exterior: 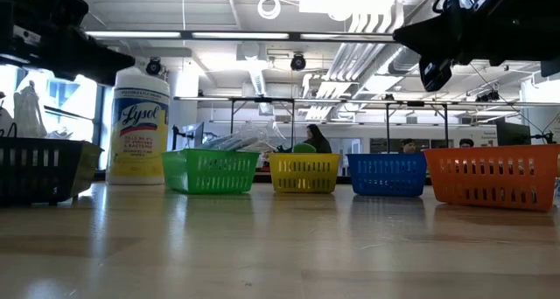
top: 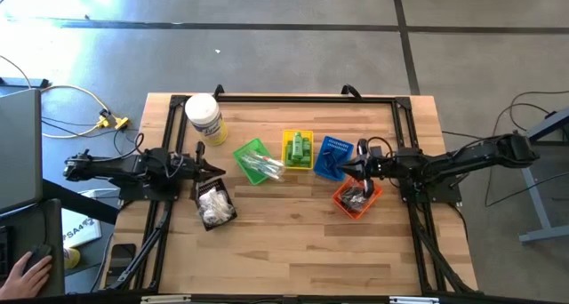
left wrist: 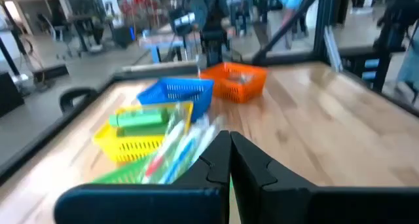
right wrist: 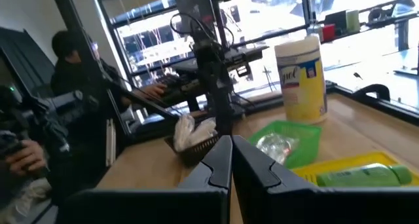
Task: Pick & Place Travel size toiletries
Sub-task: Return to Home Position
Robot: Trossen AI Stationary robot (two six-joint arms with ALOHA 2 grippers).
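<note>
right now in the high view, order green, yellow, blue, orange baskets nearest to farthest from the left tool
From the left tool:
1. green basket, beside it
2. yellow basket, centre
3. blue basket, past yellow
4. orange basket, by right tool

Five coloured baskets and a wipes jar on a wooden table

Seen level across the table [exterior: 280, 246], they line up: black basket [exterior: 35, 168], tall white jar with a yellow label [exterior: 138, 128], green basket [exterior: 210, 172], yellow basket [exterior: 304, 173], blue basket [exterior: 386, 175], orange basket [exterior: 493, 177]. Beyond the table's left side, a yellow cable [top: 89, 104] lies on the grey floor, and a person's hand [top: 31, 270] rests at a desk.
</note>
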